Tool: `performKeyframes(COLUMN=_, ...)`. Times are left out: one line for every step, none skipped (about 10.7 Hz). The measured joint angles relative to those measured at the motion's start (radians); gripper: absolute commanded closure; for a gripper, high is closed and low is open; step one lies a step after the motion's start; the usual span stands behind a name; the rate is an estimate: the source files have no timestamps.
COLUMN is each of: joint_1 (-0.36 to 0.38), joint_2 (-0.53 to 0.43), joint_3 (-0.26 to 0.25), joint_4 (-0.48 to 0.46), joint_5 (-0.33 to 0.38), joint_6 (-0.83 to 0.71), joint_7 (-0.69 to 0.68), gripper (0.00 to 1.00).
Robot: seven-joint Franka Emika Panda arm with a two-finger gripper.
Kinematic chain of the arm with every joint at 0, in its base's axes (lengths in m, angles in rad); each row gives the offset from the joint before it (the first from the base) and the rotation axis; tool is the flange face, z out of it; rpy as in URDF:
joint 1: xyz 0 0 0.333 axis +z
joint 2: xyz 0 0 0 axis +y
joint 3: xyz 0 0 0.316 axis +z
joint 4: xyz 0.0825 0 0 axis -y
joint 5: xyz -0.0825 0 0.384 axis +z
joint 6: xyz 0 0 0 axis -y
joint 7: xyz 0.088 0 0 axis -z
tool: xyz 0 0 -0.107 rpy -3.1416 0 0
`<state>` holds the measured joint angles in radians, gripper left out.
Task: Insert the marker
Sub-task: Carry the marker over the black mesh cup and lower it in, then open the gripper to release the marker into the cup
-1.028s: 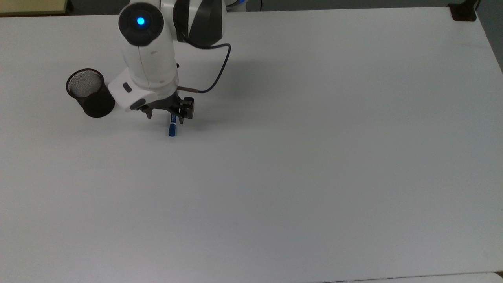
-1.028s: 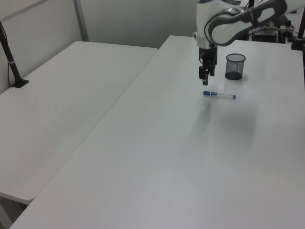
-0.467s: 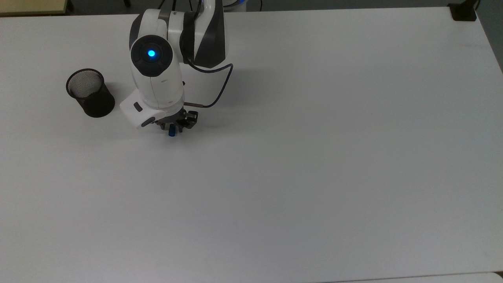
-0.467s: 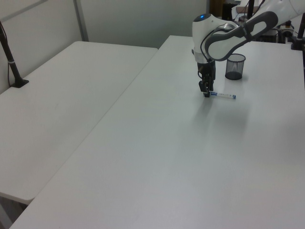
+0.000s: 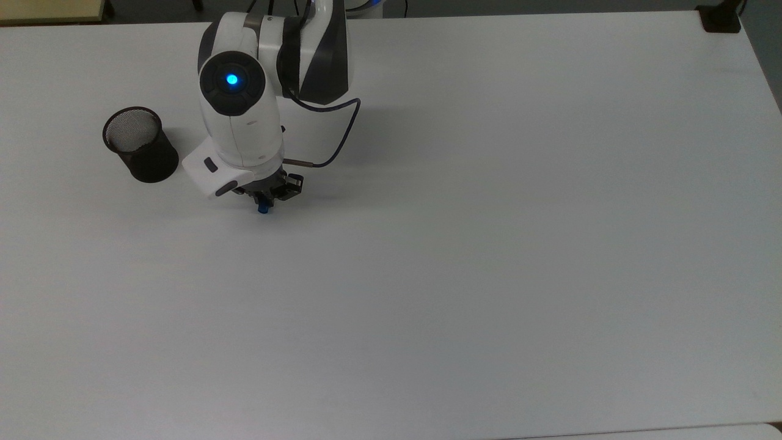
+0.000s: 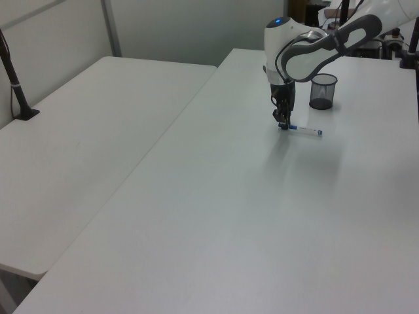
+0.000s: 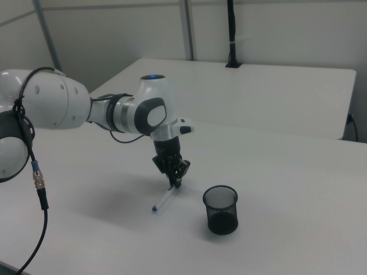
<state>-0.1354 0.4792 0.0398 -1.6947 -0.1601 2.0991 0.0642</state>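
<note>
The marker (image 5: 264, 208) lies on the white table (image 5: 489, 244); in the top view just its blue cap pokes out from under the arm. My gripper (image 5: 266, 198) is down at that capped end with its fingers shut on the marker. In the left view the white barrel (image 6: 306, 130) runs rightward from the gripper (image 6: 283, 124). In the right view the marker (image 7: 162, 200) slants down and left from the gripper (image 7: 174, 182), its far blue end on the table. A black mesh cup (image 5: 140, 145) stands upright to the top view's left of the arm.
The mesh cup (image 6: 323, 91) sits just behind the marker in the left view and to the gripper's right in the right view (image 7: 221, 209). A black cable (image 5: 342, 125) loops off the wrist. A second white table (image 6: 85, 144) adjoins.
The gripper came down over the marker's capped end and its fingers closed on it. In the last half second it shifted slightly to the top view's left, and the marker moved with it.
</note>
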Motion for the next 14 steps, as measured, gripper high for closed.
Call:
performKeyframes(joint_1=-0.01, joint_2=-0.005, joint_3=0.0, joint_4=0.015, joint_5=0.0, joint_6=0.02, joint_7=0.002, gripper=1.0)
performKeyframes(joint_1=-0.027, joint_2=-0.019, joint_3=-0.001, joint_4=0.032, joint_5=0.0, joint_6=0.049, joint_7=0.002, gripper=1.0)
performKeyframes(joint_1=-0.051, joint_2=-0.041, joint_3=-0.002, joint_4=0.042, joint_5=0.0, joint_6=0.081, joint_7=0.002, gripper=1.0)
performKeyframes(joint_1=-0.079, joint_2=-0.067, joint_3=-0.002, joint_4=0.045, joint_5=0.0, joint_6=0.119, joint_7=0.002, gripper=1.0)
performKeyframes(joint_1=-0.111, joint_2=-0.095, joint_3=-0.003, joint_4=0.046, joint_5=0.001, joint_6=0.154, joint_7=0.002, gripper=1.0)
performKeyframes(joint_1=-0.133, joint_2=-0.12, joint_3=-0.004, joint_4=0.047, joint_5=0.009, joint_6=0.17, joint_7=0.002, gripper=1.0)
performKeyframes(joint_1=-0.148, joint_2=-0.154, joint_3=-0.019, joint_4=0.047, joint_5=0.038, joint_6=0.174, joint_7=-0.003, gripper=1.0)
performKeyframes(joint_1=-0.152, joint_2=-0.184, joint_3=-0.041, joint_4=0.043, joint_5=0.062, joint_6=0.174, joint_7=-0.031, gripper=1.0)
performKeyframes(joint_1=-0.152, joint_2=-0.213, joint_3=-0.066, joint_4=0.028, joint_5=0.079, joint_6=0.179, joint_7=-0.078, gripper=1.0)
performKeyframes(joint_1=-0.153, joint_2=-0.234, joint_3=-0.088, joint_4=-0.007, joint_5=0.086, joint_6=0.234, joint_7=-0.103, gripper=1.0)
performKeyframes(joint_1=-0.158, joint_2=-0.244, joint_3=-0.105, joint_4=-0.062, joint_5=0.086, joint_6=0.337, joint_7=-0.11, gripper=1.0)
performKeyframes(joint_1=-0.171, joint_2=-0.244, joint_3=-0.11, joint_4=-0.112, joint_5=0.086, joint_6=0.428, joint_7=-0.115, gripper=1.0)
performKeyframes(joint_1=-0.185, joint_2=-0.243, joint_3=-0.118, joint_4=-0.155, joint_5=0.086, joint_6=0.489, joint_7=-0.121, gripper=1.0)
performKeyframes(joint_1=-0.193, joint_2=-0.243, joint_3=-0.128, joint_4=-0.178, joint_5=0.086, joint_6=0.512, joint_7=-0.138, gripper=0.99)
